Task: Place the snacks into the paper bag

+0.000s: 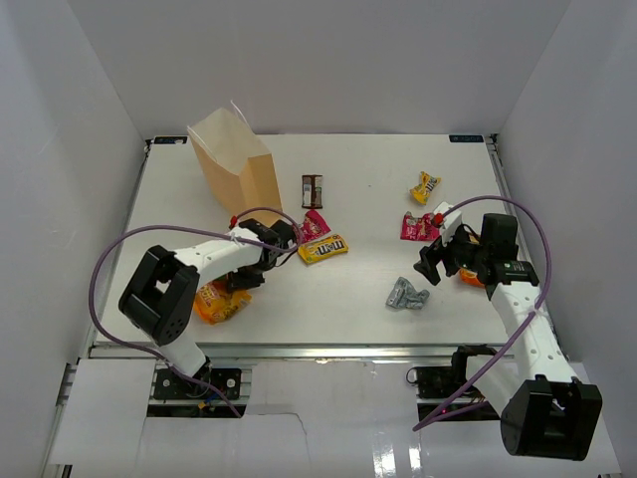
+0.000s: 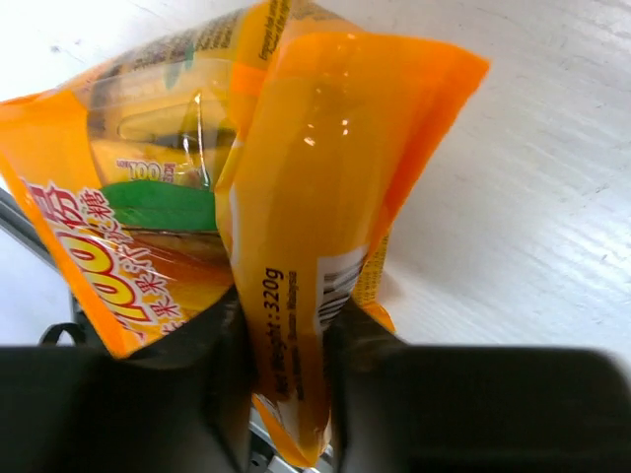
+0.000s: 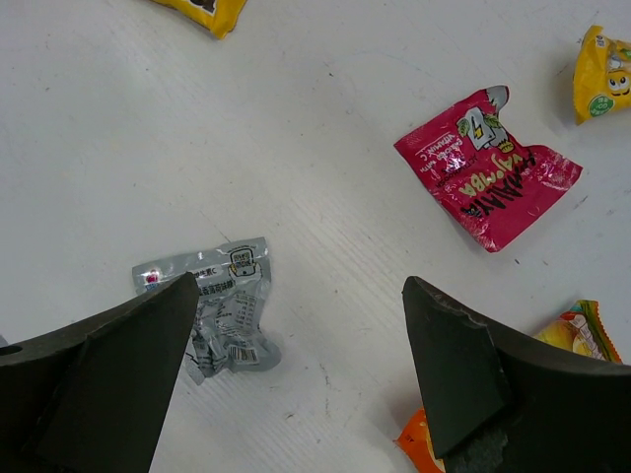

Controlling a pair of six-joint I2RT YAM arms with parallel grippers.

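Note:
My left gripper (image 1: 236, 286) (image 2: 286, 340) is shut on a fold of the large orange bag (image 1: 221, 303) (image 2: 306, 168), which lies at the near left of the table. The tan paper bag (image 1: 237, 167) stands upright at the back left. My right gripper (image 1: 438, 263) (image 3: 301, 296) hangs open above the table with nothing between its fingers. A crumpled silver wrapper (image 1: 406, 295) (image 3: 212, 315) lies just to its left, a red packet (image 1: 418, 227) (image 3: 488, 177) beyond it and an orange packet (image 1: 470, 278) (image 3: 577, 335) at its right finger.
A yellow packet (image 1: 322, 248) and a pink packet (image 1: 315, 225) lie mid-table beside the left wrist. Further back are a dark brown bar (image 1: 313, 189) and a small yellow packet (image 1: 425, 186) (image 3: 603, 84). White walls enclose the table (image 1: 368, 169) on three sides.

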